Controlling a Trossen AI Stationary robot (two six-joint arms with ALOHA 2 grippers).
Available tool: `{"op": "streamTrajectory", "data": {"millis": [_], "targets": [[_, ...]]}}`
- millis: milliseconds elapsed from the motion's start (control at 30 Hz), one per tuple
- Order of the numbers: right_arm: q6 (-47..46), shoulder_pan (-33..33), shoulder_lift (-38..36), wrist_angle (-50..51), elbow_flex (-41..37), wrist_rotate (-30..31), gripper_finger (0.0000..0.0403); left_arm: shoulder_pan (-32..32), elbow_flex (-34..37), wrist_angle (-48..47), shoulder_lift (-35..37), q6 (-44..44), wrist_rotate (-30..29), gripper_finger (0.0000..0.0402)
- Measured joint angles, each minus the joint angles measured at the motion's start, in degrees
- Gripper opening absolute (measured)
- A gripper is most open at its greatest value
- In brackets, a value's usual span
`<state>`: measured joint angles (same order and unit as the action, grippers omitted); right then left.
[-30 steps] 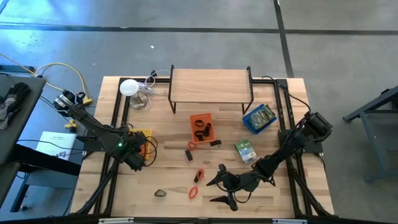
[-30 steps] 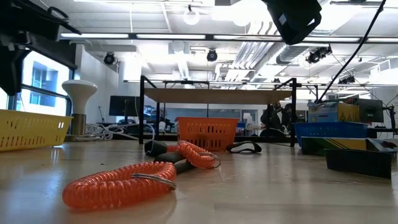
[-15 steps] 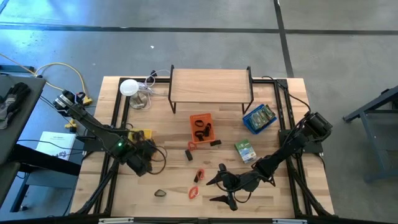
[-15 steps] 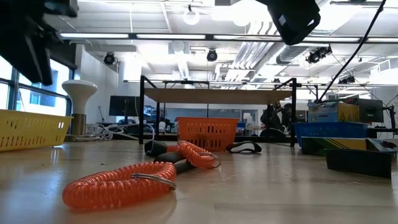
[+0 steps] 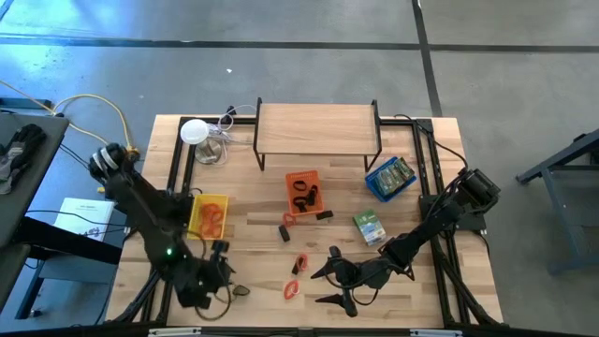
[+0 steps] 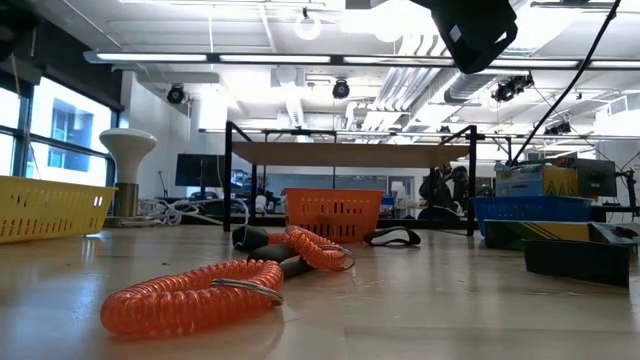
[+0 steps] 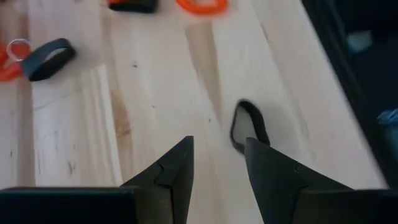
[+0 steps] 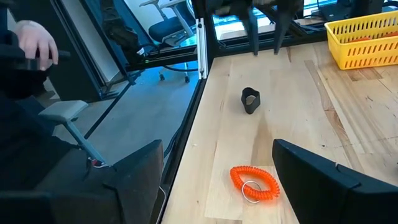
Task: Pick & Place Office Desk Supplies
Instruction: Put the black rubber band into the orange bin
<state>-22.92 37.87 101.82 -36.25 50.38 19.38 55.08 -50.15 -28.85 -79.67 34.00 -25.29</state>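
Observation:
A small black loop (image 7: pixel 249 127) lies flat on the table near its front left, and shows in the high view (image 5: pixel 241 290) too. My left gripper (image 7: pixel 217 149) hangs open just above and short of it, fingers slanting down, touching nothing. Orange coils (image 5: pixel 291 290) (image 5: pixel 299 263) lie mid-table; another lies in the yellow tray (image 5: pixel 195 217). Black clips (image 5: pixel 284 233) and a green packet (image 5: pixel 368 227) rest on the wood. My right gripper (image 5: pixel 325 276) waits open near the front edge, facing the nearest coil (image 8: pixel 254 182).
An orange tray (image 5: pixel 292 178) with black pieces stands mid-table, and a blue tray (image 5: pixel 376 183) at the right. A wooden shelf (image 5: pixel 318 131) and a white lamp (image 5: pixel 194 131) stand at the back. A person's hand (image 8: pixel 37 40) shows beyond the table's front edge.
My left gripper has swung from over the yellow tray toward the table's near edge, turning and tipping its fingers downward, and now hangs by the black loop. The yellow tray with its orange coil is uncovered. In the low view the arm has left the picture.

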Motion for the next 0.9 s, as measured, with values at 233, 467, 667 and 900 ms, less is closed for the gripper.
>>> {"op": "streamTrajectory", "data": {"millis": [233, 467, 667, 900], "targets": [[0.0, -0.04, -0.02, 0.02, 0.01, 0.02, 0.029, 2.57, 0.0, 4.8, -9.1, 4.84, -3.83, 0.0136], [0.02, -0.04, -0.02, 0.08, -0.01, 0.0, 0.029, 2.49, 0.0, 10.19, -13.4, 4.87, -2.94, 0.0136], [0.02, 0.0, -0.02, 0.25, 0.01, 0.0, 0.029, 0.93, 0.01, 10.06, -13.94, 6.61, -2.91, 0.0136], [0.02, 0.0, -0.02, 0.48, 0.0, 0.0, 0.029, -1.32, 0.02, 9.73, -15.82, 7.99, 1.32, 0.0136]]}}
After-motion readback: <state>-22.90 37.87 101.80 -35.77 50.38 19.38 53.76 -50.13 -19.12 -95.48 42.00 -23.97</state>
